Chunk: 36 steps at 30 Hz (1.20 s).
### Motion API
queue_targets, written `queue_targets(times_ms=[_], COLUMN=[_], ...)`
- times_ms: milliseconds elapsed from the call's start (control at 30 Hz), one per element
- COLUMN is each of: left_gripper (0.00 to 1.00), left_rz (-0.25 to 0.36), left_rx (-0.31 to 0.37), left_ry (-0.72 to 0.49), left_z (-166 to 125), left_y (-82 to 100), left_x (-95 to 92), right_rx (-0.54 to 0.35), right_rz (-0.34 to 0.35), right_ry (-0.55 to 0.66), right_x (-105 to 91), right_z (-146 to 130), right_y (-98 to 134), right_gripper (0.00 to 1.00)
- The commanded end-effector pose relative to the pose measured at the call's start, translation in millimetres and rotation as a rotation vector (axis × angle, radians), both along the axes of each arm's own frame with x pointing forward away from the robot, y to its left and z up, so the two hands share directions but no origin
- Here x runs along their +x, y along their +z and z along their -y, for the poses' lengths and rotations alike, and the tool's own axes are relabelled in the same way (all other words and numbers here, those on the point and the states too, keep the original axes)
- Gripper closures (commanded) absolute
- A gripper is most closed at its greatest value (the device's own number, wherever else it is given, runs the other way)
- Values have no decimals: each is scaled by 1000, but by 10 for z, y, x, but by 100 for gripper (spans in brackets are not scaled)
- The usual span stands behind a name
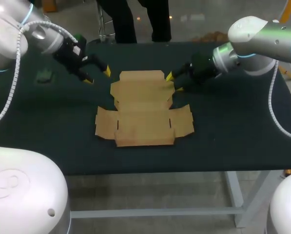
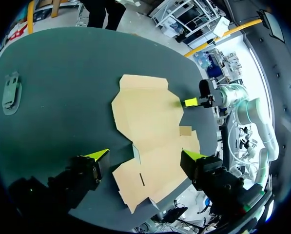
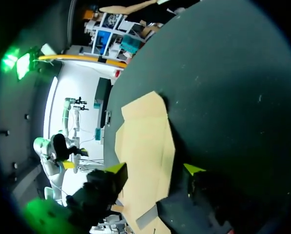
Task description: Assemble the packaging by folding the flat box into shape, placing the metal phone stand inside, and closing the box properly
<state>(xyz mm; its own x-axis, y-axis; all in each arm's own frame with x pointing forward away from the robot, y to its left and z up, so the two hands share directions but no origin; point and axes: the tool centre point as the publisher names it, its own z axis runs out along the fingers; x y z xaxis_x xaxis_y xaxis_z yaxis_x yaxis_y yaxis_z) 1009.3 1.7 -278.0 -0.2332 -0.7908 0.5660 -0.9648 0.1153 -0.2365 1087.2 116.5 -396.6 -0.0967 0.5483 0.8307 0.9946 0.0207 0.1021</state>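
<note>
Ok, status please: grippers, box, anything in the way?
Left gripper open, beside flat box. Right gripper open, at its edge. Phone stand aside, nothing blocking.

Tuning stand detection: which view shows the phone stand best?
Left wrist view: phone stand lies in the open, outline clear. Head view gives only a faint dark shape. Right wrist view misses it.

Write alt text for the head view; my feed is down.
A flat, unfolded cardboard box lies in the middle of the dark table. The open left gripper and open right gripper flank its far end. A small greenish phone stand lies toward the table's far left.
</note>
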Motion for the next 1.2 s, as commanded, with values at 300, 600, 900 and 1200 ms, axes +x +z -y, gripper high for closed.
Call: queue_targets(times_ms=[300, 600, 900, 1200], left_gripper=[0, 0, 0, 0], left_rz=[-8, -10, -14, -3], left_rx=[-4, -7, -8, -43], left_ry=[10, 13, 4, -45], left_z=[-41, -77, -99, -104], left_y=[-27, -36, -33, -18], left_x=[-65, -105, -130, -124], right_rx=[27, 41, 67, 91], right_rz=[-10, -18, 7, 79], right_ry=[31, 31, 21, 5], right_x=[40, -5, -51, -122], right_z=[-183, -243, -272, -206], right_y=[-63, -118, -106, 55], right_gripper=[47, 53, 100, 100])
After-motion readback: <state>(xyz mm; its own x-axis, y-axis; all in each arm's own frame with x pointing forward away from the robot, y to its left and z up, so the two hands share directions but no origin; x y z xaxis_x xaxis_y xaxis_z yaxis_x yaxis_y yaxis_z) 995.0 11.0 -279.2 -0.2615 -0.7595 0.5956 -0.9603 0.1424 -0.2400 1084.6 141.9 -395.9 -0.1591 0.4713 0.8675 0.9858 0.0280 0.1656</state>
